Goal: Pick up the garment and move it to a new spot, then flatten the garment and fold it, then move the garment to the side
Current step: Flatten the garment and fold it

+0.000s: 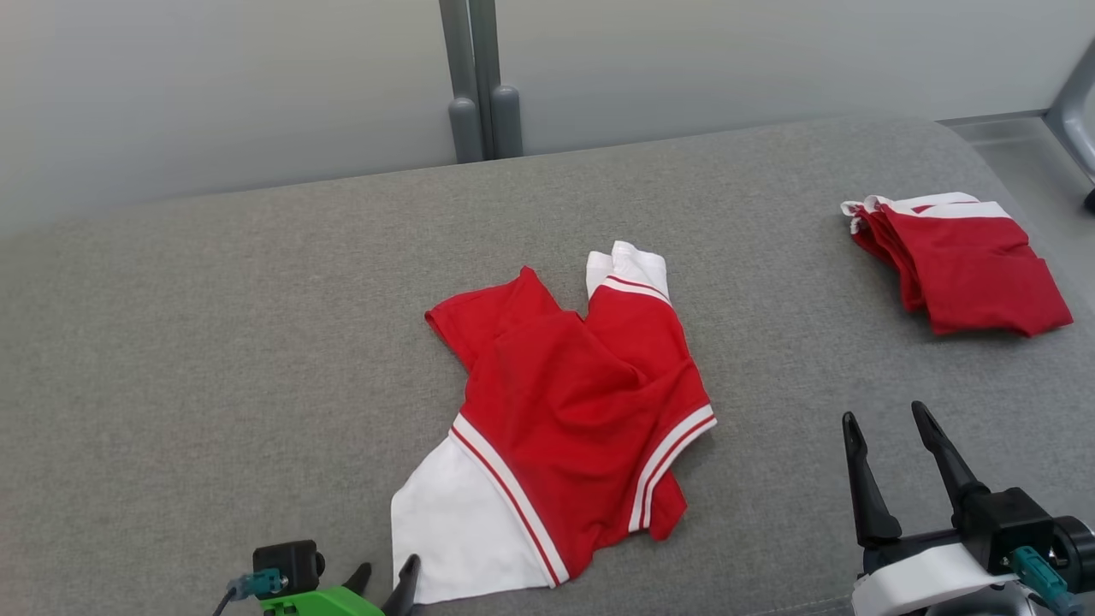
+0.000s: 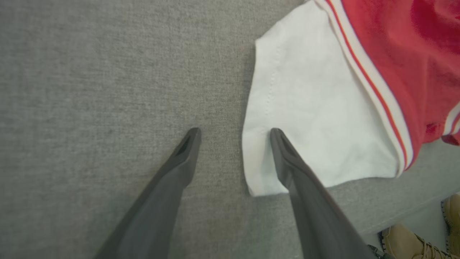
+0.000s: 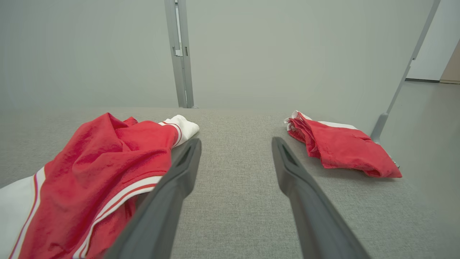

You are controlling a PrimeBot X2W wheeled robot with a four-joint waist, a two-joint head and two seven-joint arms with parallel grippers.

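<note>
Garment (image 1: 565, 402), red with white trim, lies crumpled mid-frame on the grey fabric counter (image 1: 214, 342). At lower left the left claw (image 1: 389, 565) is spread, one finger over its white corner. At lower right the right claw (image 1: 884, 412) is spread and empty. A folded red pile (image 1: 962, 261) sits upper right.

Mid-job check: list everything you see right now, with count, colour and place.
crumpled garment: one, red with white panels and stripes, middle of the padded surface
folded garments: one stack, red and white, far right of the surface
padded surface: one, grey, under both
post: one, grey, upright behind the surface's far edge
boots: two, tan, a person's, on the floor past the surface's edge
left tool: one, dark fingers, open, at the garment's near white corner, one finger over the white cloth
right tool: one, dark fingers, open, over bare surface right of the crumpled garment
</note>
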